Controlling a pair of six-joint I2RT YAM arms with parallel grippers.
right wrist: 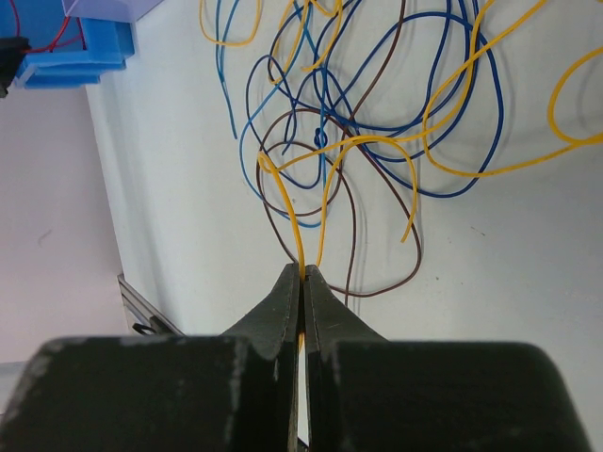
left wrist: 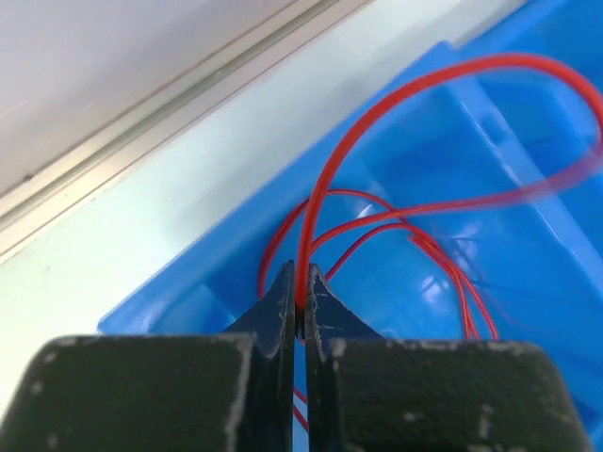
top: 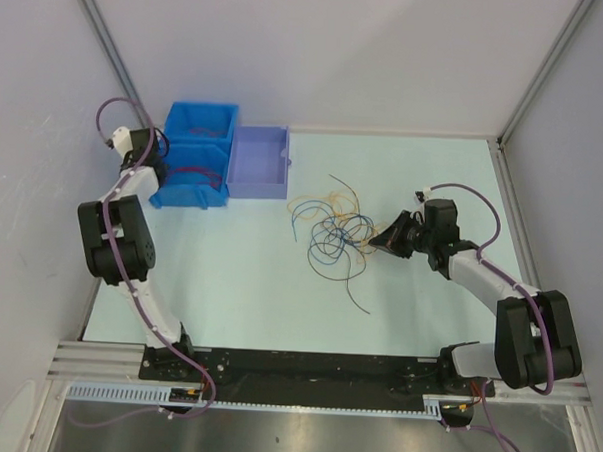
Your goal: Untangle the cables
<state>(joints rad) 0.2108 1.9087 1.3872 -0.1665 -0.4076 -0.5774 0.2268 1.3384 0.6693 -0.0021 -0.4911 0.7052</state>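
The left gripper is clenched on a thin red wire and holds it over the bright blue plastic bin at the far left of the pale table. In the left wrist view this wire rises from the closed tips in a high loop, and other red wires lie inside the bin below it. So the red colour seems to be sorted, or nearly. I judge that this one wire only needs to be let go.

The right gripper is closed too. It pinches a thin yellow wire at the right edge of the loose tangle of cables, which lies near the middle of the table. From the tips the yellow wire runs into the tangle, where it crosses blue wires and a brown wire. It is not free yet.

In the lavender open tray, just right of the blue bin, I see no wire from the top view. Most of the work is therefore left. The yellow, blue and dark wires lie together in one heap and must be pulled apart one after another.
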